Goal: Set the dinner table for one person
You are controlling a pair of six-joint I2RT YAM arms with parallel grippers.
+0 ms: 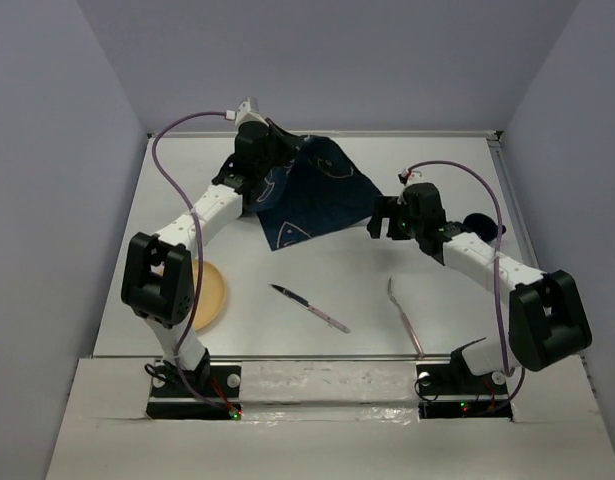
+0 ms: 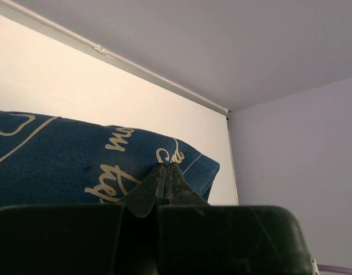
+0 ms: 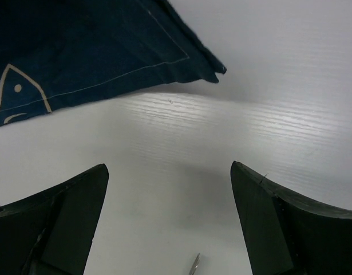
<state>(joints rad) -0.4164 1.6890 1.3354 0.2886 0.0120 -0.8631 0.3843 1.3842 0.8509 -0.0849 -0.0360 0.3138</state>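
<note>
The table (image 1: 337,280) spreads flat in front of both arms and is barely set. A mat (image 1: 322,195) lies askew toward the far edge, one corner lifted off the tabletop by the left gripper (image 2: 167,169), jaws pinched tight on the cloth. The right gripper (image 3: 169,169) hangs wide and empty just beside the mat's right corner. A plate (image 1: 212,295) sits near left, a knife (image 1: 309,307) mid near edge and a fork (image 1: 405,315) near right, all apart from the mat. I'd say squaring the mat comes first, with everything else yet to do
</note>
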